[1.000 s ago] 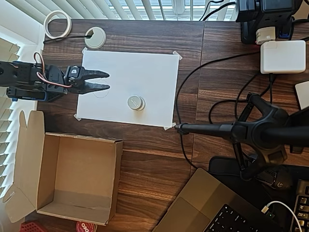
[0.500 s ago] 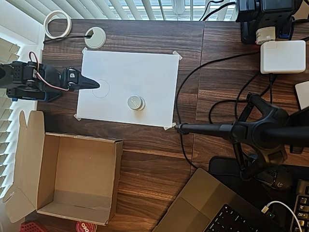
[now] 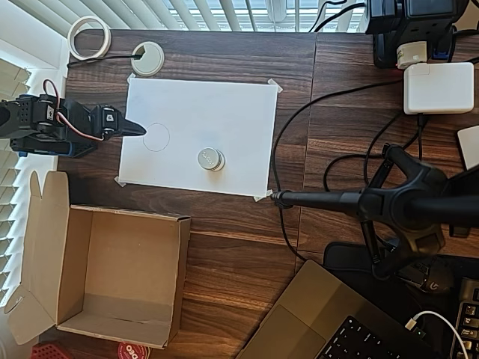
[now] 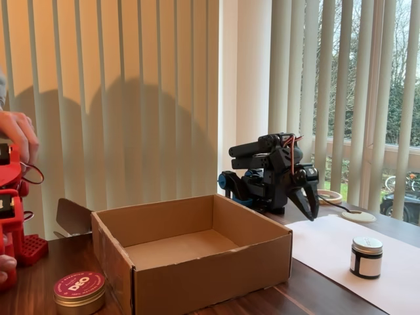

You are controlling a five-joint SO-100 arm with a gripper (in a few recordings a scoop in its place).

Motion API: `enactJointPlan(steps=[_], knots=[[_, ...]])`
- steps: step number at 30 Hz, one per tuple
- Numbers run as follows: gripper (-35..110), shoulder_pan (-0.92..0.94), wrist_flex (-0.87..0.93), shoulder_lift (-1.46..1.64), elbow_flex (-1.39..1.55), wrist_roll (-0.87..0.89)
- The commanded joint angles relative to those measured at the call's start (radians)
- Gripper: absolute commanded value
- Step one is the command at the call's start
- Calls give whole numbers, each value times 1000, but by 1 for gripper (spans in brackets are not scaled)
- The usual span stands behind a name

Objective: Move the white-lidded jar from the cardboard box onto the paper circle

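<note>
At the sheet's left edge in the overhead view, the black two-finger gripper [image 3: 135, 129] was seen with jaws closed, holding nothing. To its right, well apart past the thin pencilled paper circle [image 3: 156, 137], stood the small white-lidded jar [image 3: 211, 158], outside the brown cardboard box [image 3: 120, 273].

Matt corrugated cardboard box [image 4: 197, 262], glossy wood-grain table [image 3: 224, 254], smooth white paper sheet [image 3: 217, 112].

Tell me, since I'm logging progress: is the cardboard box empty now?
Empty. The cardboard box shows a bare floor in both views; the white-lidded jar stands upright on the paper sheet.
</note>
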Motion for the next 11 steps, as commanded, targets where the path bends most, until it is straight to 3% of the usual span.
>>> enactJointPlan(steps=[1, 11], knots=[[0, -15, 48, 66, -71, 6], [0, -3, 66, 66, -77, 2]])
